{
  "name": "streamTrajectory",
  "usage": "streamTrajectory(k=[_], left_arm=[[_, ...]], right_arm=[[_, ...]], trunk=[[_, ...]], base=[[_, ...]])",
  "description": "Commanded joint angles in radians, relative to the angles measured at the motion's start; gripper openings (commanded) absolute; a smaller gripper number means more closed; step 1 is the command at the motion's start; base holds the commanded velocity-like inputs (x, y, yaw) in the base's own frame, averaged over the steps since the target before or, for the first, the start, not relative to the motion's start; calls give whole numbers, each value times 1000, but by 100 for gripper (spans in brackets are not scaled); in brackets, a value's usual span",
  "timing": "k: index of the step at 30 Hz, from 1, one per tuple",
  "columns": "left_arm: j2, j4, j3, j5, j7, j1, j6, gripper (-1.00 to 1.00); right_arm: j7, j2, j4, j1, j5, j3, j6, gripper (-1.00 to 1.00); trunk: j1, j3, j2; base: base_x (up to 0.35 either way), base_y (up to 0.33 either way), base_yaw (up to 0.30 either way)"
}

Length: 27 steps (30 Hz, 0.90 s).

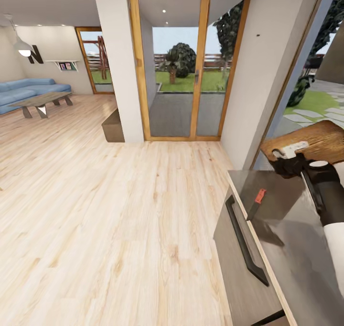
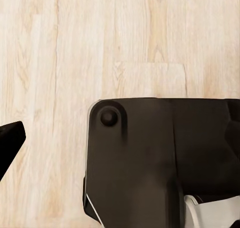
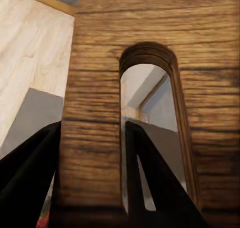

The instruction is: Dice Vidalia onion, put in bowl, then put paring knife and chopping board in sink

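- Nearest, in the right wrist view, the right hand is clamped on the dark brown wooden rectangular chopping board: one dark finger is against the outer left edge and the other shows through the board's arched handle slot.
- In the head view that board is held up in the air above the smooth grey glossy tabletop, clear of its surface.
- On the tabletop just below lies the slim paring knife with the orange-red handle, dark blade pointing towards the cabinet front.
- The left hand's state cannot be told; the left wrist view shows dark robot housing over the pale wooden floor.
- Judged step: the closing one, carrying the board to the sink.
- Next call: turn and find the sink, lower the board in, then return for the knife.
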Motion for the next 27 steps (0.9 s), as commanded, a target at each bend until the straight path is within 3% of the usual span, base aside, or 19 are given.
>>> streamTrajectory(k=[1, 3, 5, 6, 8, 10, 14, 18, 25, 27], left_arm=[[0, -1, 0, 1, -1, 0, -1, 100], [0, -1, -1, 2, -1, 0, -1, 100], [0, -1, 0, 2, -1, 0, -1, 100], [0, -1, -1, 2, -1, 0, -1, 100], [0, -1, -1, 2, -1, 0, -1, 100], [0, -1, -1, 2, -1, 0, -1, 100], [0, -1, 0, 1, -1, 0, -1, 100], [0, -1, 0, 1, -1, 0, -1, 100], [0, 0, -1, 1, -1, 0, -1, 100], [0, 0, -1, 1, -1, 0, -1, 100]], right_arm=[[104, -24, -5, -1, 64, -3, -4, -100], [281, -66, -11, -1, 137, -7, -35, -100], [431, -102, -16, -1, 177, -21, -93, -100], [555, -122, -19, -1, 194, -49, -140, -100], [666, -133, -20, -1, 201, -79, -165, -100], [874, -156, -20, -1, 206, -133, -229, -100], [1076, -178, -11, -1, 224, -175, -343, -100], [1150, -198, 44, -1, 239, -216, -451, -100], [1154, -208, 273, -1, 249, -234, -686, -100], [1154, -208, 314, -1, 249, -235, -717, -100]], trunk=[[1, -2, -2], [1, -2, -2], [1, -2, -2], [1, -2, -2], [1, -2, -2], [1, -2, -2], [1, -2, -2], [1, -2, -2], [1, -2, -2], [1, -2, -2]], base=[[0, 0, 0], [0, 0, 0], [0, 0, 0], [0, 0, 0], [0, 0, 0], [0, 0, 0], [0, 0, 0], [0, 0, 0], [0, 0, 0], [0, 0, 0]])
